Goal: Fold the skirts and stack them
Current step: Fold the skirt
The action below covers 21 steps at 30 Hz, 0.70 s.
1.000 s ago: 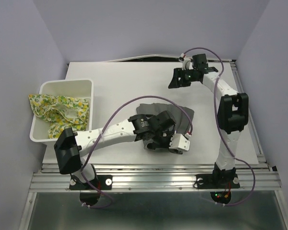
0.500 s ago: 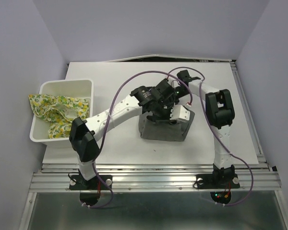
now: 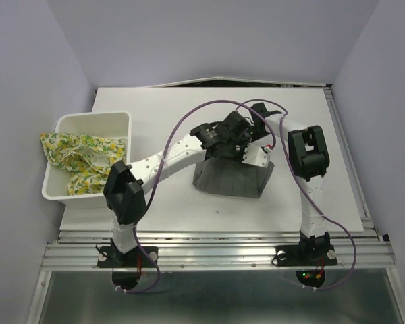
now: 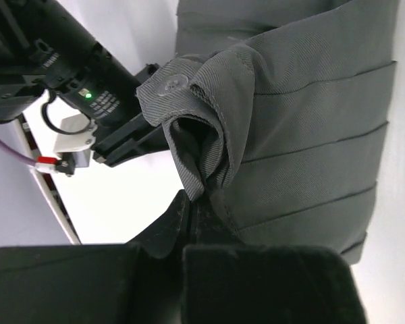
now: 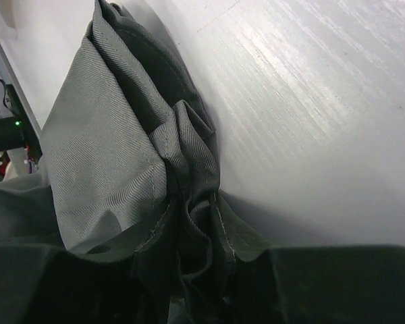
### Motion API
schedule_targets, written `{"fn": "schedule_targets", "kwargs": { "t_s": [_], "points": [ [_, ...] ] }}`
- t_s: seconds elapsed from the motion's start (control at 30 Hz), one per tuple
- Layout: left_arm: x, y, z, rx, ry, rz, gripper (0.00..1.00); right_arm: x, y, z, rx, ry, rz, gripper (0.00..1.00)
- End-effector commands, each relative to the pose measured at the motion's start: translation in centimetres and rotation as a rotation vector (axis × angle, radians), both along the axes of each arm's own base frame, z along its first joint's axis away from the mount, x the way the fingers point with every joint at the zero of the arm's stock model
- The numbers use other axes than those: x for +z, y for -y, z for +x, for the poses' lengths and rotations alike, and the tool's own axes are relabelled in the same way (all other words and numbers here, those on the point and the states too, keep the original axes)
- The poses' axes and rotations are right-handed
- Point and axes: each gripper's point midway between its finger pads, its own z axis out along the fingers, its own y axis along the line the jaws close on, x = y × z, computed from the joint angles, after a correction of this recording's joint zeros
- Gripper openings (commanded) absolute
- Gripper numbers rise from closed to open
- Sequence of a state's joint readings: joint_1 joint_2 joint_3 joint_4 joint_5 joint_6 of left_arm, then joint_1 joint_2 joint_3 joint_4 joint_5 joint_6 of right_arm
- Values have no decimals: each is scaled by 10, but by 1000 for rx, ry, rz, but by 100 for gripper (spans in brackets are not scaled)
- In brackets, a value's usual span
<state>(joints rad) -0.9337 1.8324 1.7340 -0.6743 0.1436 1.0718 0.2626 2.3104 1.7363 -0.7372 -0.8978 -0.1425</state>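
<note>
Table [image 3: 169, 115]: white, both arms reaching mid-surface.
Basket [image 3: 94, 116]: left side, lemon-print skirt [image 3: 81, 158] draped inside.
Grey skirt [image 3: 229, 181]: mid-table, far edge raised; pleated, bunched.
Left gripper [image 4: 192, 202]: clamped on that edge.
Right gripper [image 5: 189, 223]: pinching cloth alongside.

Robot lab test cell
Plain lilac walls [image 3: 27, 101] box in a white tabletop [image 3: 169, 108]; two cabled arms [image 3: 163, 162] are bolted to an aluminium rail [image 3: 216, 254].

— Where does the left arm [image 3: 163, 162] reach?
— Out over the far edge of the grey skirt [image 3: 229, 181], with the left gripper [image 4: 191, 202] jaws clamped on a fold.
— And the right arm [image 3: 309, 158]?
— Its elbow is raised beside the skirt. The right gripper [image 5: 192, 229] jaws are pinched around bunched cloth at that same edge.
</note>
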Motion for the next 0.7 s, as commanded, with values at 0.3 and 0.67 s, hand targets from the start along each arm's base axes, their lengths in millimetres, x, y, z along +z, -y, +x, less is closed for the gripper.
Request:
{"fn": "schedule_targets", "kwargs": {
  "t_s": [0.3, 0.67],
  "points": [
    [-18, 23, 51, -10, 173, -52, 0, 6, -12, -8, 17, -84, 85, 30],
    [-50, 30, 67, 18, 188, -77, 2, 7, -13, -7, 13, -95, 94, 30]
  ]
}}
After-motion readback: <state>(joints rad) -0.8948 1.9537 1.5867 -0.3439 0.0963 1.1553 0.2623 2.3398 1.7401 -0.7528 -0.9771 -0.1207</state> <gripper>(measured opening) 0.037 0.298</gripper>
